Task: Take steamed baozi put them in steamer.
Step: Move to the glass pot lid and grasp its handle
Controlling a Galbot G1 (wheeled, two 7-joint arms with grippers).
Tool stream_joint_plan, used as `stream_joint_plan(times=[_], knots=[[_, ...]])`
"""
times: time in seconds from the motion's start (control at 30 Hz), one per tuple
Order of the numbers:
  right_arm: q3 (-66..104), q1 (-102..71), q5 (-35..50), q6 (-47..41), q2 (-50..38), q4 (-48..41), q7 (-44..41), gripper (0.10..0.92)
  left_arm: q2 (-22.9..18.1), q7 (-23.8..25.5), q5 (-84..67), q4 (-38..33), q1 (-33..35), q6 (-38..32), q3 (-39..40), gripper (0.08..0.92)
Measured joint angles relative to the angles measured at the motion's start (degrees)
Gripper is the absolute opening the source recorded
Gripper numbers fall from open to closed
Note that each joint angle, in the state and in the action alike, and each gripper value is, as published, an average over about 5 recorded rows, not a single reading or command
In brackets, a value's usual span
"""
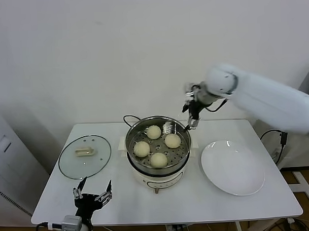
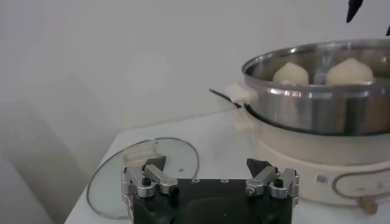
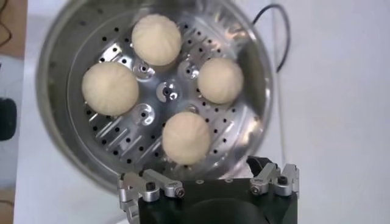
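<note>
Four steamed baozi (image 3: 156, 39) already sit spaced on the perforated floor of the steamer (image 1: 131, 138), plate (image 1: 232, 167) bare (so loading looks done). Right gripper (image 1: 190, 116) hangs above the far rim, fingers wide, holding nothing, so I'd lift straight up and not clip that rim. Left gripper (image 1: 93, 193) is moving at the table's near edge, fingers wide too

Four pale, dome-shaped steamed baozi (image 1: 156, 144) sit apart in a ring on the perforated floor of the shiny round steamer (image 1: 182, 155), which stands upright on its white base.
</note>
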Motion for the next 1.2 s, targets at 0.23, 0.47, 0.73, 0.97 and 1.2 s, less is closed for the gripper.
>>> stream_joint_plan(times=[0.23, 0.47, 0.73, 0.97, 1.2], knots=[[21.2, -16.0, 3.0, 5.5, -5.7, 4.9, 6.8, 0.823, 0.0, -1.0, -3.3, -0.2, -0.6, -1.9, 0.1, 0.823], [47.7, -38.9, 6.6, 11.6, -2.8, 8.8, 16.1, 0.823, 0.0, -1.5, -4.4, 0.1, -2.3, -3.6, -0.1, 0.823], [72.4, -63.2, 11.4, 20.7, 8.7, 11.5, 28.9, 0.823, 0.0, -2.2, -2.8, 2.3, -5.8, -4.0, -0.9, 0.823], [81.6, -79.3, 14.3, 27.6, 17.5, 13.5, 38.0, 0.823, 0.0, -2.5, 1.1, 4.7, -8.9, -5.4, -2.1, 0.823], [85.4, -89.5, 16.8, 32.2, 21.3, 16.2, 45.6, 0.823, 0.0, -2.4, 10.9, 6.9, -11.5, -7.7, -2.9, 0.823]])
